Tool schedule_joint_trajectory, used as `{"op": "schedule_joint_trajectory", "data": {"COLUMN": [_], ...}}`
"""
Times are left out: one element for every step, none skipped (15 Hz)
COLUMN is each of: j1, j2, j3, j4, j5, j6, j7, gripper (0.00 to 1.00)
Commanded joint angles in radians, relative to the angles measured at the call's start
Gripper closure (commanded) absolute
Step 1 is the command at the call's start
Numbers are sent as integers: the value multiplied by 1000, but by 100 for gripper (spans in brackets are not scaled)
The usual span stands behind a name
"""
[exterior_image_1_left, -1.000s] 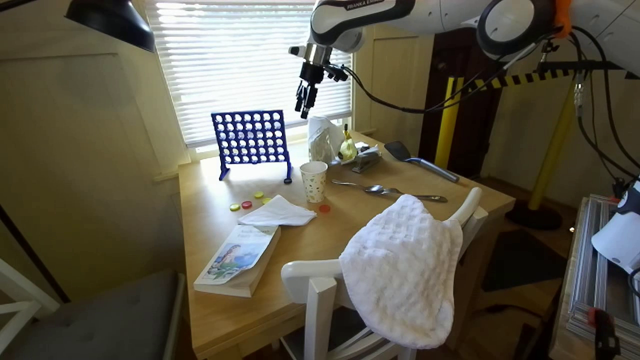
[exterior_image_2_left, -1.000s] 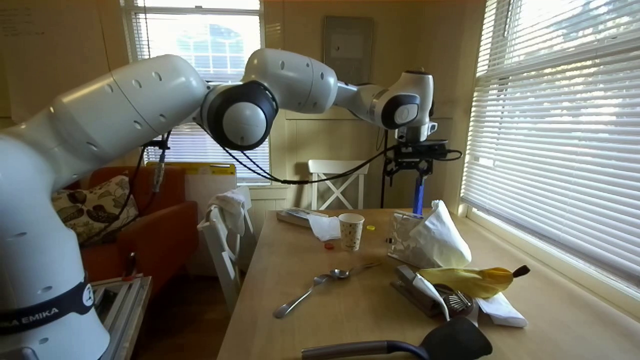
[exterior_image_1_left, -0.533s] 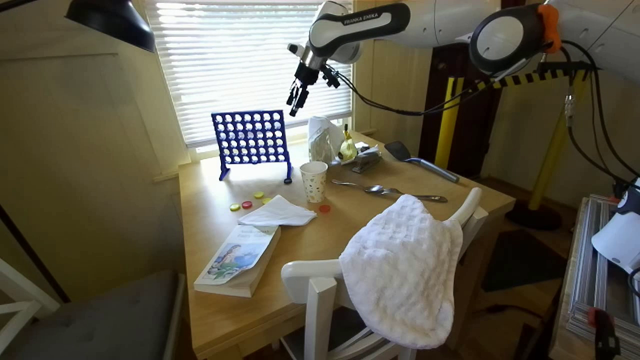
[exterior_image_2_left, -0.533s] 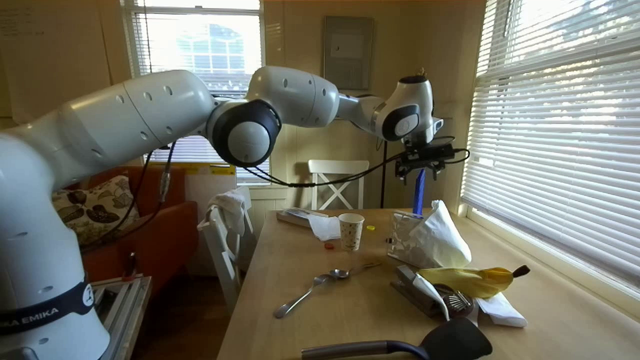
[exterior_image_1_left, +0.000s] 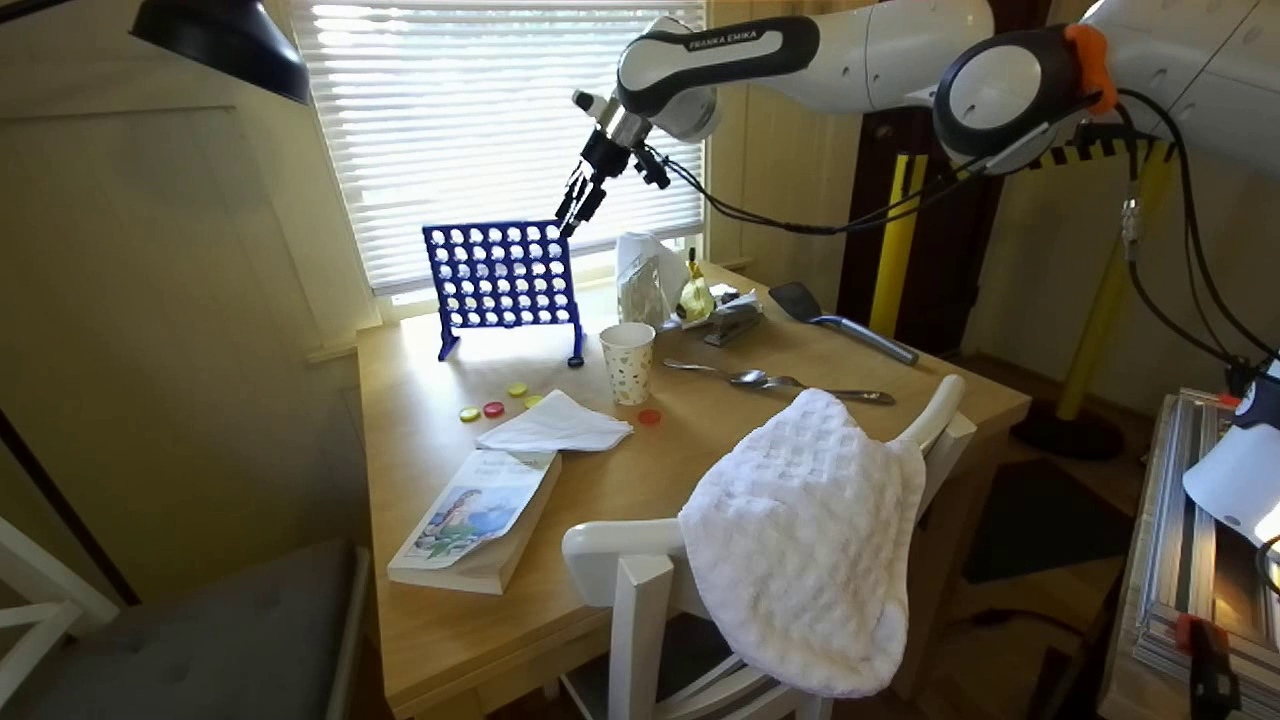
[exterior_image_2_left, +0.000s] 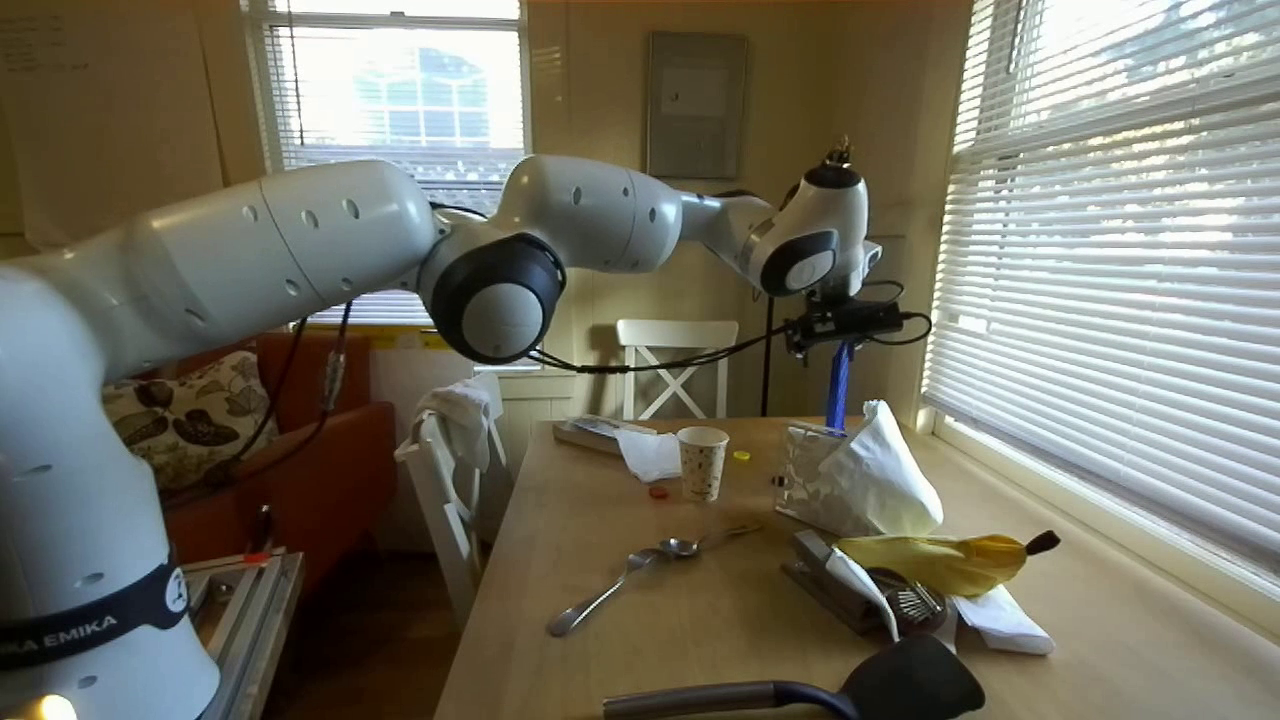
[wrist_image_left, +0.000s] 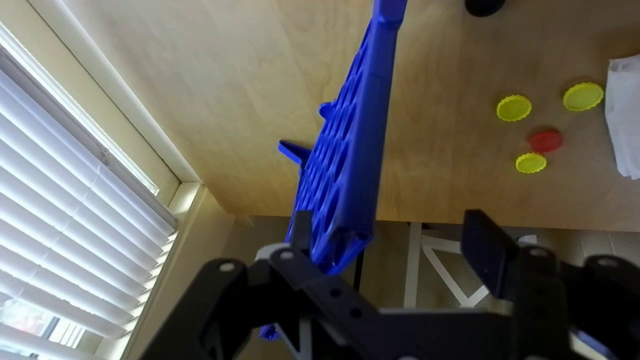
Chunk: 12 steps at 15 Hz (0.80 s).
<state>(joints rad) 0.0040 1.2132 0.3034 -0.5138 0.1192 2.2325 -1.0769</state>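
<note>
Your black two-finger gripper (wrist_image_left: 391, 227) is spread, its fingers well apart, near the top of the upright blue plastic frame with rows of round holes (exterior_image_1_left: 503, 281). In an exterior view the fingertips overlap the frame's top right corner; you cannot tell whether they touch it. The frame stands on its legs at the far left of the light wooden table (exterior_image_1_left: 620, 482), a small round black piece (exterior_image_1_left: 576, 362) by its right foot. On its near side you see yellow plastic discs (exterior_image_1_left: 470, 414) and a red plastic disc (exterior_image_1_left: 493, 409) lying close together, just beyond a folded white napkin (exterior_image_1_left: 555, 425). The napkin meets the far end of a thick paperback book with a picture cover (exterior_image_1_left: 475, 515). Right of the discs, a speckled white paper cup (exterior_image_1_left: 628, 365) stands upright, with an orange-red disc (exterior_image_1_left: 650, 417) beside its base. Behind the cup is a patterned tissue box (exterior_image_1_left: 640, 298); farther right lie a grey stapler (exterior_image_1_left: 735, 322) and a black spatula with grey handle (exterior_image_1_left: 795, 302).
</note>
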Motion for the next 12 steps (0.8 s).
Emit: {"op": "schedule_joint_trajectory", "data": {"j1": [-5, -6, -7, -7, -10, -13, -17, -20, -24, -27, -31, -35], "j2": [35, 36, 35, 35, 32, 29, 25, 23, 21, 19, 15, 10], "j3": [24, 22, 18, 14, 11, 10, 12, 15, 19, 28, 38, 50], "j4": [55, 55, 54, 52, 48, 44, 40, 37, 35, 33, 29, 26], "j5": [16, 13, 11, 10, 10, 12, 16, 18, 21, 27, 35, 43], "j6": [40, 55, 72, 85, 89, 89, 80, 68, 60, 49, 29, 9], "j7": [-10, -5, 8, 21, 45, 67, 90, 109, 125, 134, 136, 133], "gripper": [53, 61, 67, 75, 81, 89, 95, 100, 97, 95, 95, 95]}}
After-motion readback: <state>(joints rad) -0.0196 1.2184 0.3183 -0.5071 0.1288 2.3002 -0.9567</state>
